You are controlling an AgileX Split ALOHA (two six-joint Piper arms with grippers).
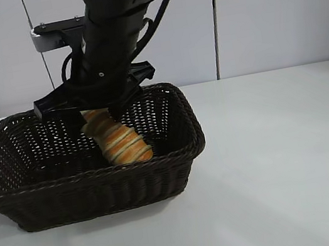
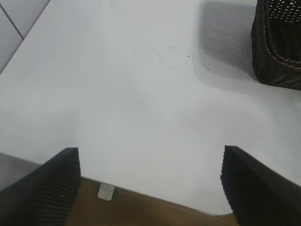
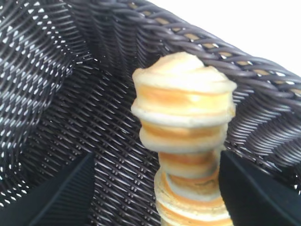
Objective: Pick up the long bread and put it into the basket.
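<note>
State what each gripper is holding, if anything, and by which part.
The right gripper is over the basket at the upper end of the long bread, but is open, holding nothing. The left gripper is open over bare table, holding nothing.

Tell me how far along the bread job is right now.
Done: the long bread is lifted and inside the basket. In hand: nothing; it rests tilted between the right gripper's fingers, which look spread apart around it. Left: withdraw. The left gripper sits open over the table.
</note>
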